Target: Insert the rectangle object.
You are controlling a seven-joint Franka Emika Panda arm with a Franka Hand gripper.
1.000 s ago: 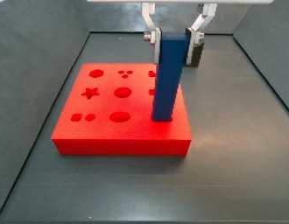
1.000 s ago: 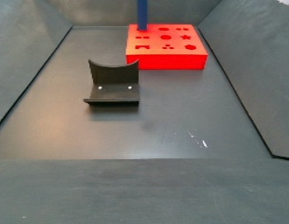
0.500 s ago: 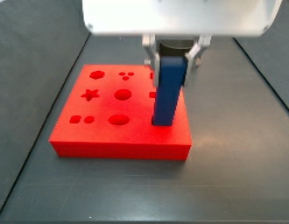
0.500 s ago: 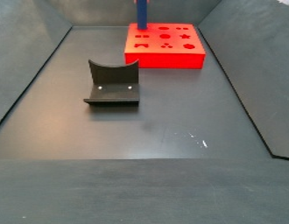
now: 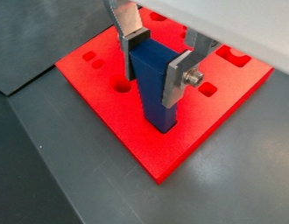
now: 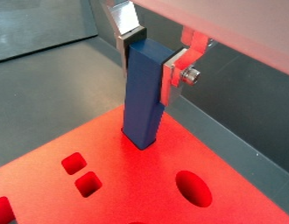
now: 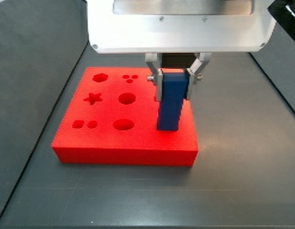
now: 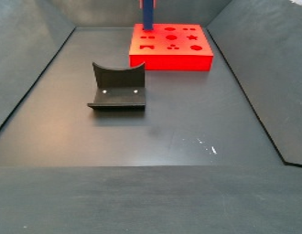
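while you look at both wrist views, you see the gripper (image 5: 157, 59) clamped on the upper end of the rectangle object (image 5: 155, 87), one silver finger (image 6: 130, 26) pressed to each of two opposite faces, so the blue bar hangs straight down from between the plates. its lower end meets the top of the red block (image 5: 217, 105) and, in a wrist view, seems to sit just inside an opening there (image 6: 144, 105), though you cannot tell how deep it goes. in a side view the gripper (image 7: 174, 70) stands over the block's edge at about 3 o'clock, with the bar (image 7: 171, 100) upright beneath it and the shaped holes (image 7: 112, 100) spread away toward 9 o'clock on the red block (image 7: 126, 148). from the opposite end of the floor you see only a sliver of the bar (image 8: 148, 13) at the block's (image 8: 175, 47) corner, and the dark grey block with the curved notch (image 8: 118, 87) lies well apart from it, toward 7 o'clock.
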